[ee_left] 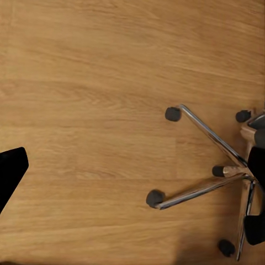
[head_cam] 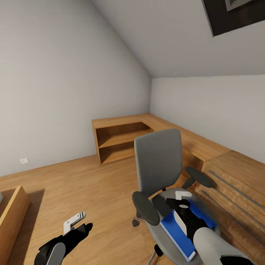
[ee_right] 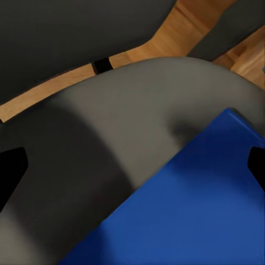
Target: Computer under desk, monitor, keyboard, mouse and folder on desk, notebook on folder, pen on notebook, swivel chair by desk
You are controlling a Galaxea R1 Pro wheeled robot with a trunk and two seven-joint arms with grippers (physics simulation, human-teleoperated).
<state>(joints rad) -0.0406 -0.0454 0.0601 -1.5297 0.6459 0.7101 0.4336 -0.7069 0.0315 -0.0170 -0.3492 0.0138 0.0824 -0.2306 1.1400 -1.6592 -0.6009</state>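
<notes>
The swivel chair [head_cam: 159, 162] stood on the floor [head_cam: 84, 184] at the 5 o'clock part of the head view, its back toward 12 o'clock. The folder [head_cam: 176, 230] lay on its seat, with the right hand [head_cam: 183, 206] directly above it. The corner shelves [head_cam: 121, 141] stood behind the chair at 12 o'clock, against the walls. The dresser [head_cam: 235, 184] stood at 3 o'clock, just beside the chair. The left hand [head_cam: 79, 224] hung over the floor at 7 o'clock.

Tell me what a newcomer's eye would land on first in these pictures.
The bright blue folder stands out first, lying flat on the seat of the grey swivel chair in the middle of the room. The right gripper hangs just above the folder, its fingertips spread at the edges of the right wrist view. The left gripper hovers over the oak floor beside the chair's chrome base.
</notes>
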